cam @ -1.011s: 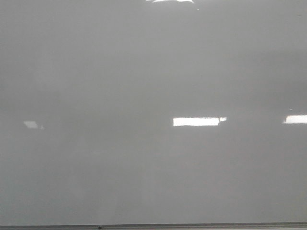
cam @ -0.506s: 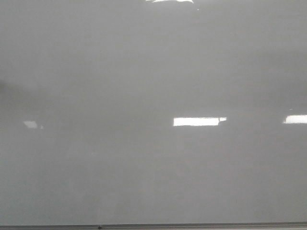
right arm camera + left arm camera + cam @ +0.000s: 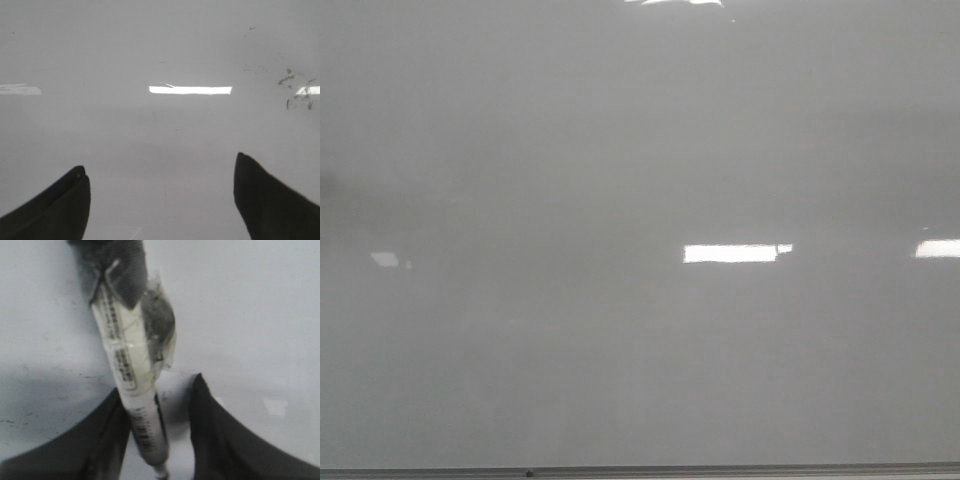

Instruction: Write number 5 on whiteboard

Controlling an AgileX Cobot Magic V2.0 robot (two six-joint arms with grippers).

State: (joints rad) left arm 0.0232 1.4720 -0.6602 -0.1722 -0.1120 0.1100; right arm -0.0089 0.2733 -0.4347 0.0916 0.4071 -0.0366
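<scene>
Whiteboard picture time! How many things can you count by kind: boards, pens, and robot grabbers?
Whiteboards: 1, the whiteboard, with no number drawn on it yet.
Marker pens: 1, the white marker, taped up and held in the left gripper.
Grippers: 2, the left gripper and the right gripper, which is open and holds nothing.
Total: 4

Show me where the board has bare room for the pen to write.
The front view shows the whiteboard unmarked from its metal edge strip upward, only light reflections on it. Faint dark smudges show beyond the open right gripper. The left gripper holds the marker.
</scene>
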